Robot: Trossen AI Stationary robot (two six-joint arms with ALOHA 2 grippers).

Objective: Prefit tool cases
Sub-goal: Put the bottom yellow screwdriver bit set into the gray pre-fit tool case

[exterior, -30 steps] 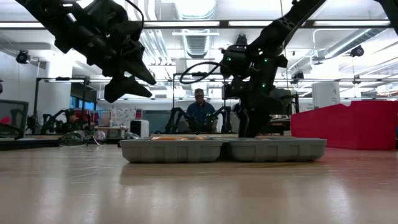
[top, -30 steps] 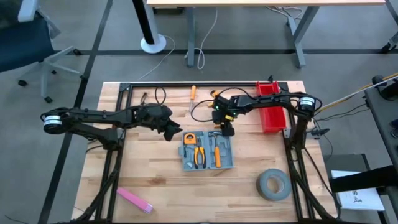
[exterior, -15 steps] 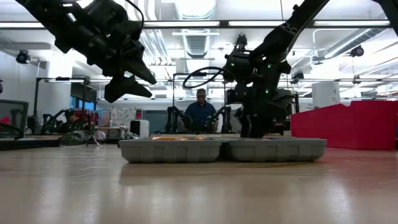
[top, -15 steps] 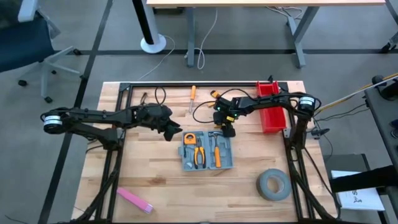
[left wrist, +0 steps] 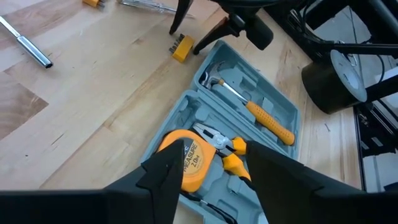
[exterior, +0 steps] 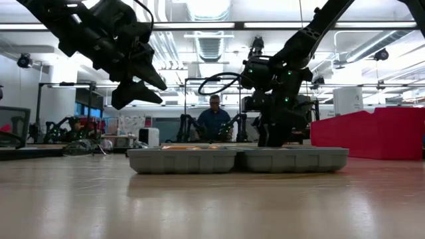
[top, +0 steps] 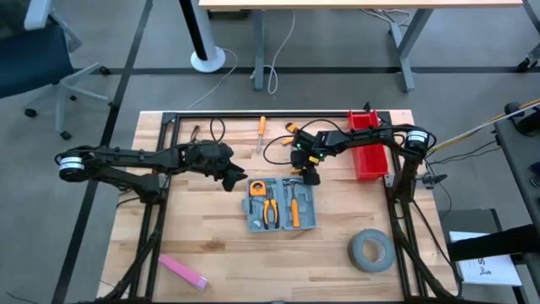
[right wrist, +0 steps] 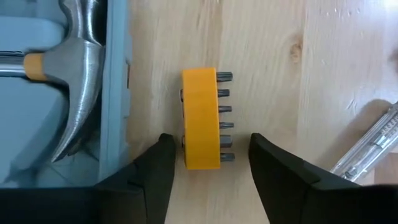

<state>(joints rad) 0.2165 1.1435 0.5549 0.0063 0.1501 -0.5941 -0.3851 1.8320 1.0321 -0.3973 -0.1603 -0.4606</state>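
The blue-grey rectangular plastic tool case (top: 281, 204) lies open and flat near the middle of the pale wooden table (top: 211, 245), both halves up so the moulded recesses can take tools; an orange tape measure (left wrist: 183, 163), orange-handled pliers (left wrist: 225, 149) and a steel hammer with an orange grip (left wrist: 252, 111) already sit in it. The right gripper (right wrist: 208, 163) hangs low just beyond the case's far edge, jaws spread to either side of a small yellow bit holder (right wrist: 202, 118) lying on the wood beside the case wall; the fingers straddle it without visibly touching, probably lined up to pinch it and carry it into a recess. The left gripper (left wrist: 208, 171) hovers just left of the case's far left corner, jaws spread and empty, likely waiting clear. Nearby lie a slim orange-handled screwdriver (top: 261, 128) at the far side, a red plastic bin (top: 367, 148) to the right, a grey tape roll (top: 370, 251) and a pink block (top: 183, 272) toward the near edge; the case wall and hammer head crowd the bit holder on one side.
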